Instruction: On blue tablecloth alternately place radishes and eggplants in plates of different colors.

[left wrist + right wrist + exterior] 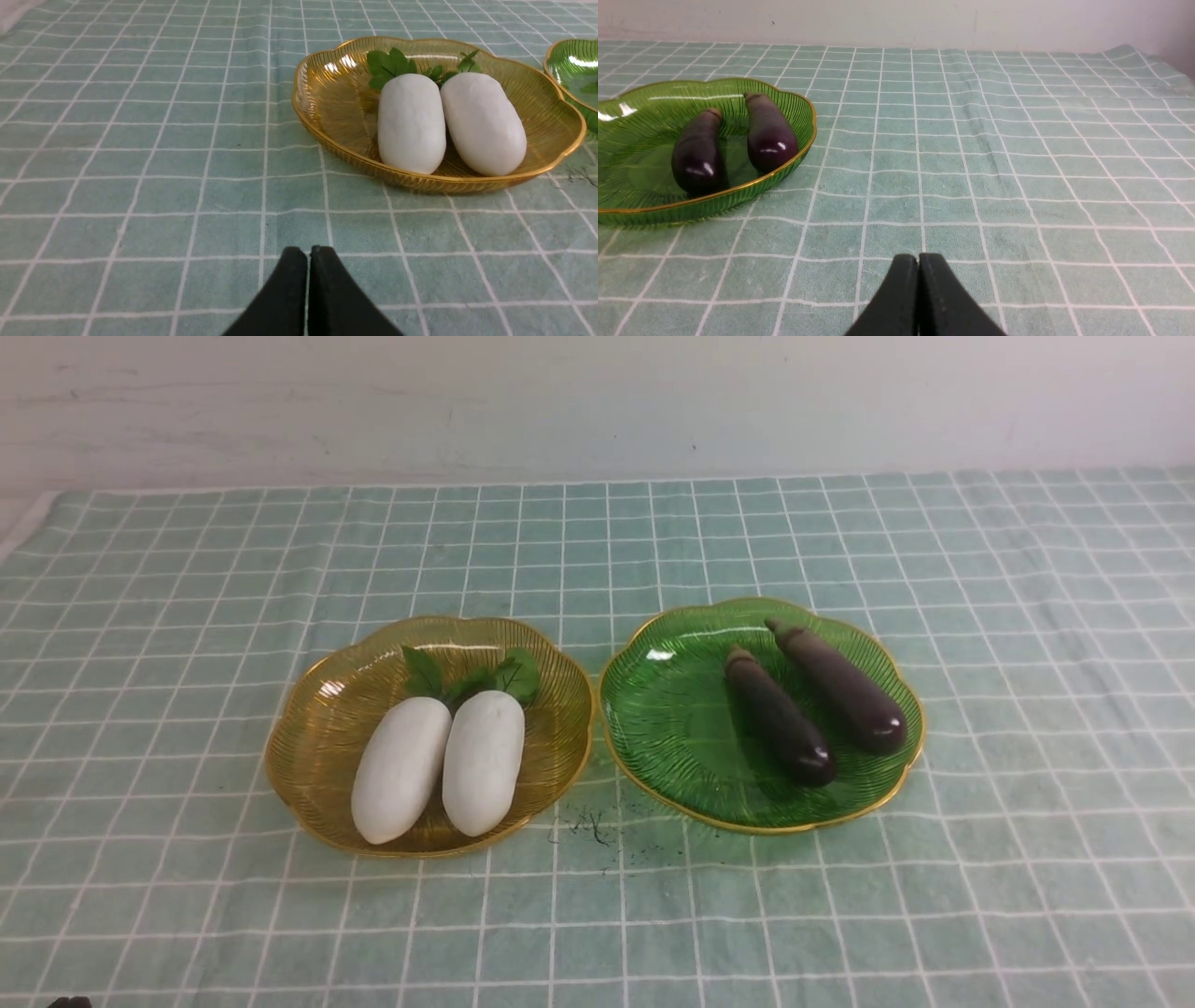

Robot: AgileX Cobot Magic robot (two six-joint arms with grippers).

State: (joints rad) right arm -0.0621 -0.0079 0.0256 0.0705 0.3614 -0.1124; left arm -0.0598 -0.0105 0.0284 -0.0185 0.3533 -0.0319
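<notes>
Two white radishes [401, 769] [484, 761] lie side by side in the amber plate [317, 728], leaves pointing away from me. Two dark purple eggplants [779, 717] [837, 685] lie in the green plate [672, 709] to its right. Both plates rest on the blue tablecloth [597, 915]. My left gripper [308, 254] is shut and empty, low over bare cloth short of the amber plate [327, 98] and its radishes [411, 123] [483, 123]. My right gripper [919, 261] is also shut and empty, over cloth to the right of the green plate [640, 116] with the eggplants [697, 154] [768, 133].
A small dark smudge [590, 825] marks the cloth between the plates at their near side. A pale wall [597, 401] runs along the far edge of the table. The cloth's left edge [23, 527] shows at the far left.
</notes>
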